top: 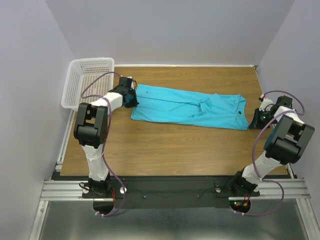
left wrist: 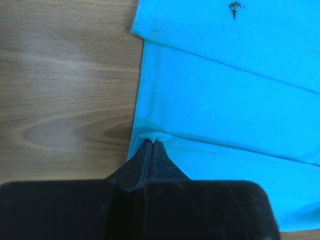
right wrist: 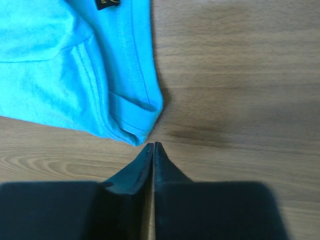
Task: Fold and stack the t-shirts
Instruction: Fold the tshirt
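Left pincer [left wrist: 151,144] on puckered turquoise t-shirt [left wrist: 225,100]

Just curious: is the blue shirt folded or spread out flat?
Partly folded: the t-shirt lies as a long narrow strip, its layers overlapping.

Turquoise t-shirt [top: 190,107], white mesh basket [top: 82,72]

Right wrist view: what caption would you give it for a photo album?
Right gripper, jaws shut and empty, poised just off a corner of the turquoise t-shirt on the wooden table.
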